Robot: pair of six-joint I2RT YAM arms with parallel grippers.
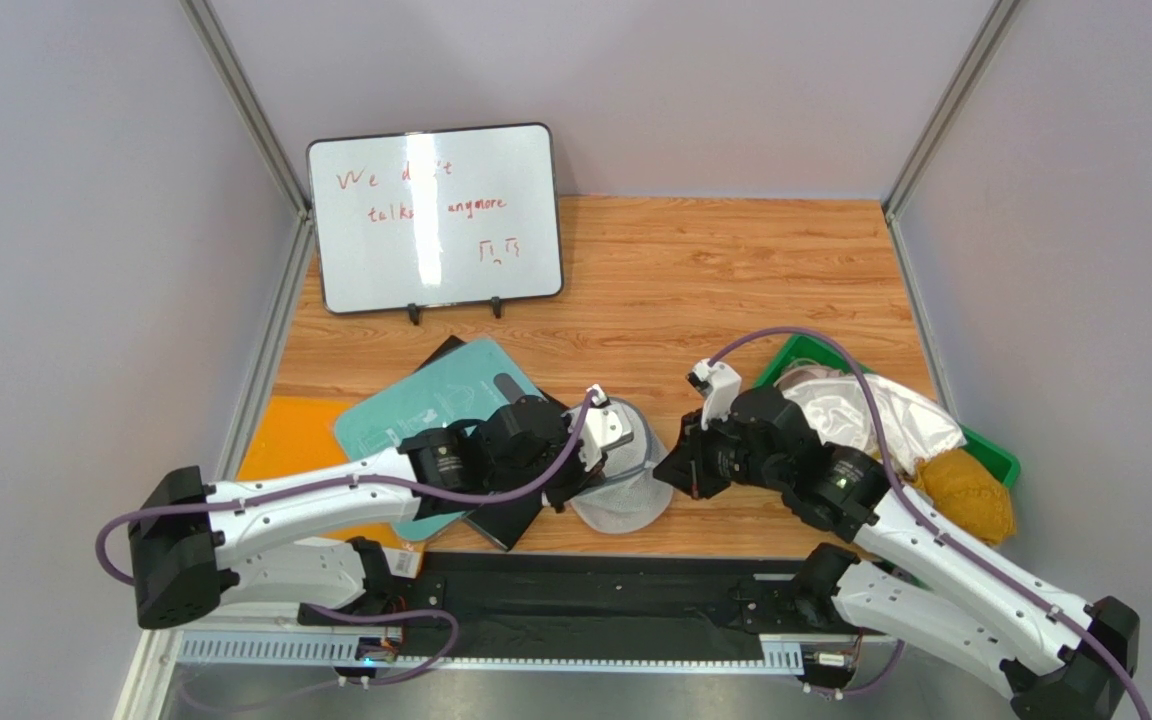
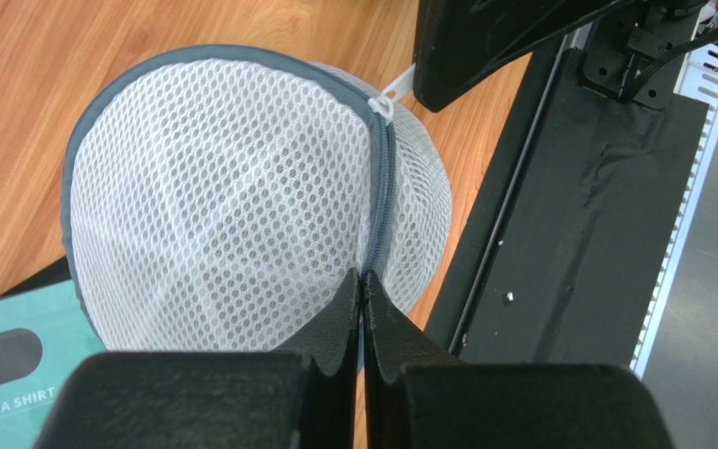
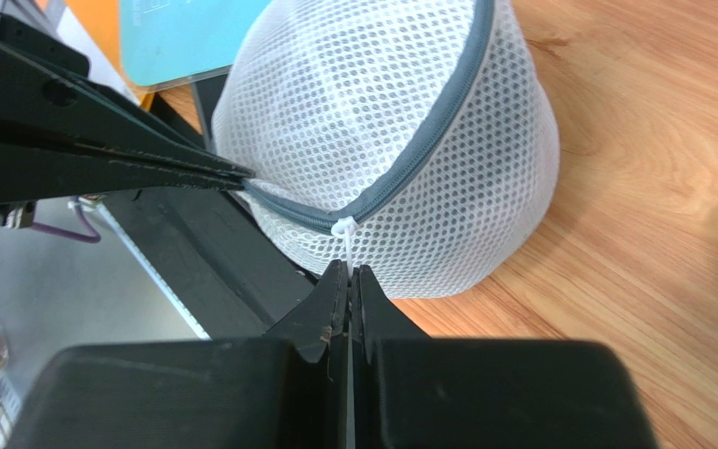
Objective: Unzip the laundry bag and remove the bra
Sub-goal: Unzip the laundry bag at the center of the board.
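The laundry bag [image 1: 624,468] is a round white mesh pouch with a grey-blue zip rim, near the table's front edge between both arms. It fills the left wrist view [image 2: 241,187] and the right wrist view [image 3: 400,140]. My left gripper [image 2: 363,281] is shut on the bag's zip rim [image 2: 383,187]. My right gripper [image 3: 349,273] is shut on the white zip pull [image 3: 342,234]; that pull also shows in the left wrist view [image 2: 386,101]. The zip is closed. The bra is hidden; only faint pale shapes show through the mesh.
A teal folding board [image 1: 440,413] and an orange sheet [image 1: 285,435] lie left of the bag. A whiteboard [image 1: 435,215] stands at the back. A green bin [image 1: 988,450] with white cloth [image 1: 875,405] and a mustard-coloured bundle [image 1: 965,495] sits right. A black base rail [image 1: 612,600] runs along the front.
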